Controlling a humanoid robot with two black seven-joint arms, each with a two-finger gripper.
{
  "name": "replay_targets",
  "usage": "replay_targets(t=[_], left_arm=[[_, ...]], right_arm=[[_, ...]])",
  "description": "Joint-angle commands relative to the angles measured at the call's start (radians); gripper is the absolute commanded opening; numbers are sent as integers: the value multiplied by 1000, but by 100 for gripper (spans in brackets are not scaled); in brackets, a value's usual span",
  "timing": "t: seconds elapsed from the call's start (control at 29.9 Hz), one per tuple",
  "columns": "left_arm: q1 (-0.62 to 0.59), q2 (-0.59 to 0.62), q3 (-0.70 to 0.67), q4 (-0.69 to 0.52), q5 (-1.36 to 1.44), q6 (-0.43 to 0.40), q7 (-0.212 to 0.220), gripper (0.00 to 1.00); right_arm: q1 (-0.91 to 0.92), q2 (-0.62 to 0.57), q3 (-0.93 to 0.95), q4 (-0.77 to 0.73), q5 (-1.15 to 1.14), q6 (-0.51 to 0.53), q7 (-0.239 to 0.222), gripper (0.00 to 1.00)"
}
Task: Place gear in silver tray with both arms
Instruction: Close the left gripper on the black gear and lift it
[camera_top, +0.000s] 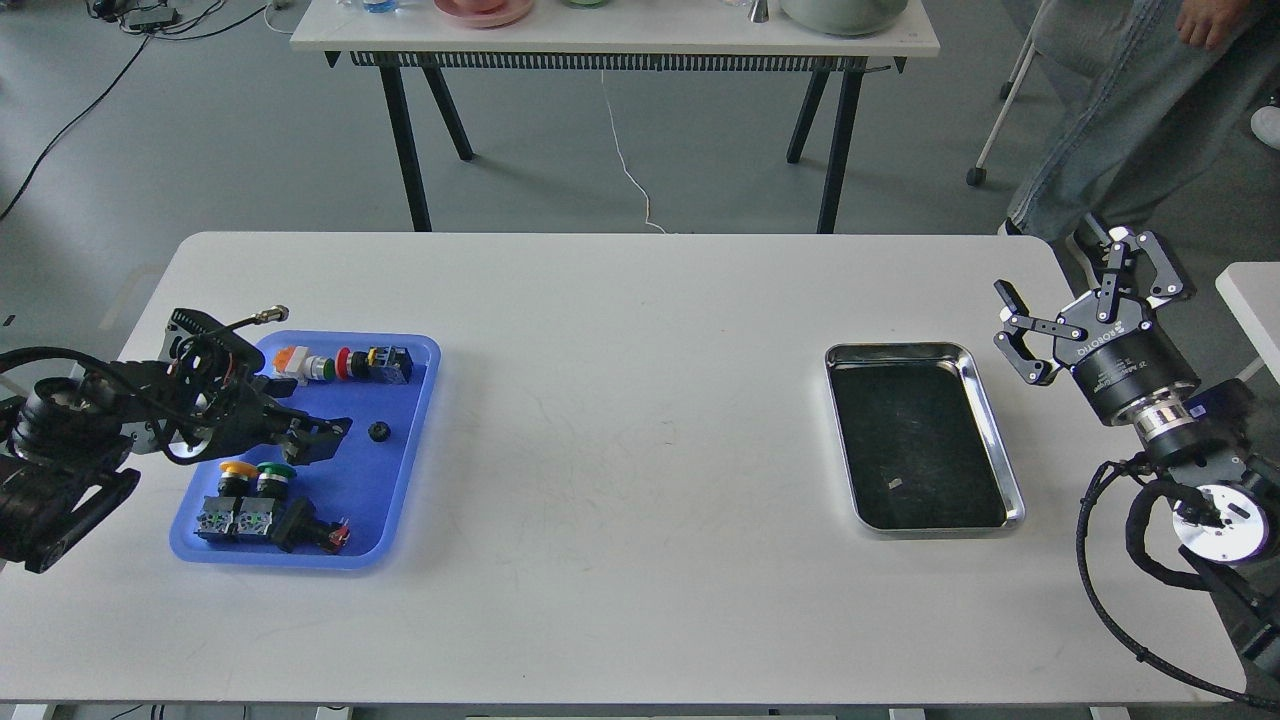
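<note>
The gear (379, 432) is a small black ring lying on the floor of the blue plastic tray (415, 455) at the table's left. My left gripper (325, 438) hangs low over that tray, its fingers pointing right, a short gap left of the gear. It looks open and empty. The silver tray (1010, 480) lies at the table's right with a dark reflective bottom and nothing but a small pale speck in it. My right gripper (1060, 270) is open and empty, held up just right of the silver tray's far corner.
The blue tray also holds several push-button switches: an orange, green and red row (340, 364) at the back, yellow and green ones (256, 475) at the front. A second table (615, 30) stands behind. A person (1120, 110) stands at the far right.
</note>
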Motion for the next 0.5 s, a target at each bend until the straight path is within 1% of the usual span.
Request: replay_targets(t=[0.0, 0.1, 0.27, 0.47], left_arm=[[1, 0, 1, 28, 0, 2, 0, 86], [2, 0, 1, 34, 0, 6, 0, 86], [14, -1, 1, 36, 0, 6, 0, 81], [14, -1, 0, 36, 0, 6, 0, 81]], right_arm=[[0, -1, 0, 0, 0, 0, 0, 100], [0, -1, 0, 0, 0, 0, 0, 100], [-1, 1, 0, -1, 0, 0, 0, 100], [0, 1, 0, -1, 0, 0, 0, 100]])
